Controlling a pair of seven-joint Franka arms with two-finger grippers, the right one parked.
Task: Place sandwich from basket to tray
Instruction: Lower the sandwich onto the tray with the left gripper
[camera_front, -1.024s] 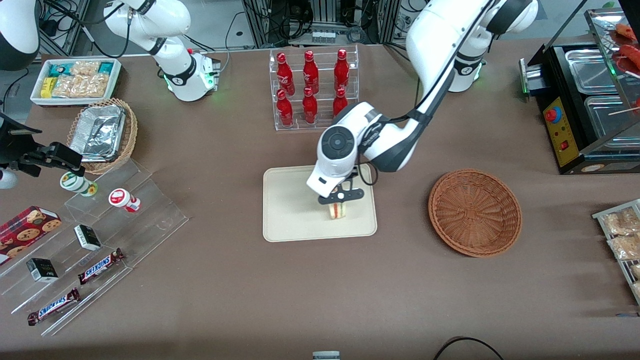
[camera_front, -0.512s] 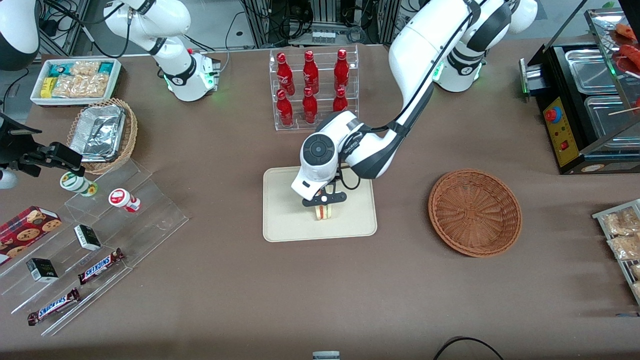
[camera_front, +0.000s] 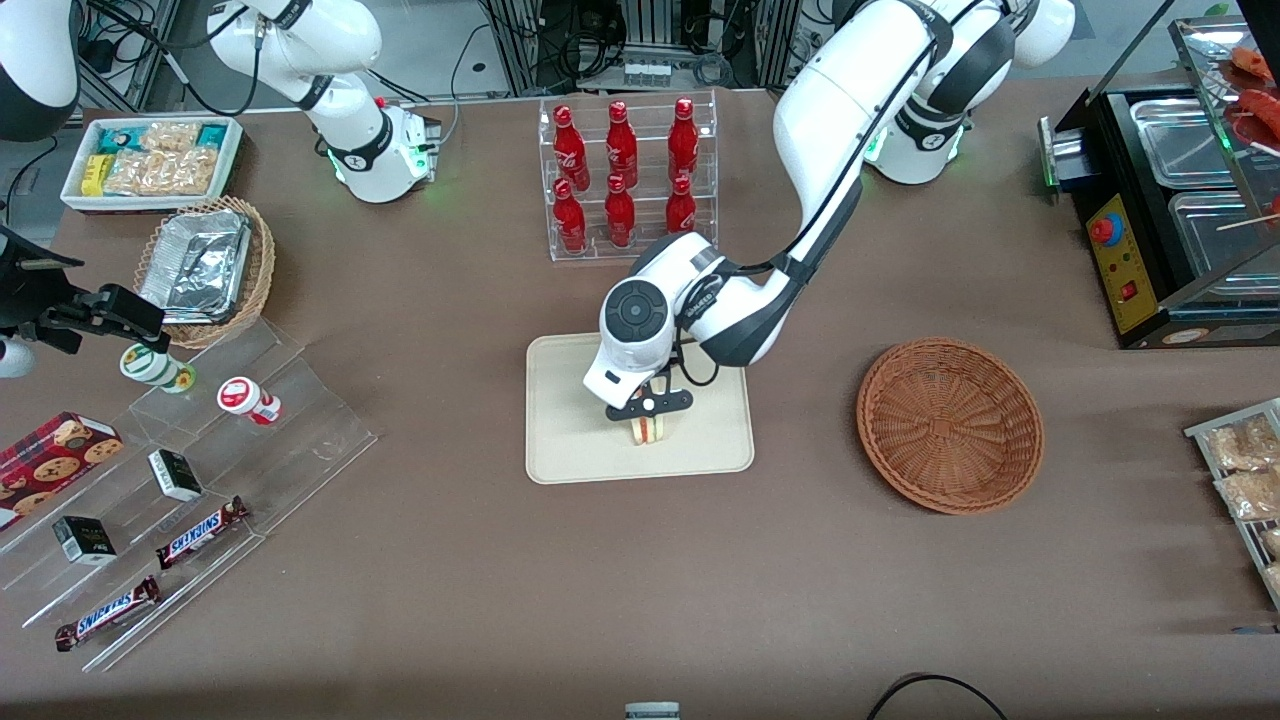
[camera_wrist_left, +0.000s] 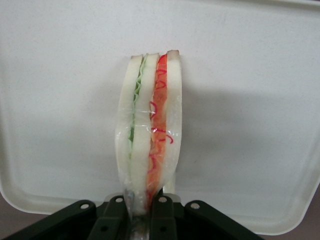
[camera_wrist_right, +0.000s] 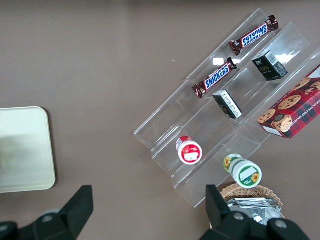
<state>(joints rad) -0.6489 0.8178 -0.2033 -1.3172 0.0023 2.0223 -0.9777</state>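
A plastic-wrapped sandwich (camera_wrist_left: 150, 135) of pale bread with green and red filling hangs edge-down over the cream tray (camera_wrist_left: 60, 100). My gripper (camera_wrist_left: 141, 207) is shut on one end of the wedge, its black fingers (camera_wrist_left: 164, 212) pinching the wrapper. In the front view the gripper (camera_front: 648, 408) sits over the middle of the tray (camera_front: 570, 440), with the sandwich (camera_front: 648, 430) poking out below it on the side nearer the camera. The reddish-brown basket (camera_front: 949, 425) stands empty toward the working arm's end of the table.
A clear rack of red bottles (camera_front: 625, 180) stands just past the tray, farther from the camera. Acrylic steps with candy bars (camera_front: 200, 530) and a tan basket of foil containers (camera_front: 205, 265) lie toward the parked arm's end. A black food warmer (camera_front: 1170, 200) sits at the working arm's end.
My gripper shifted the sandwich only slightly over the tray's middle and lowered it a little. The grip has stayed shut on the sandwich.
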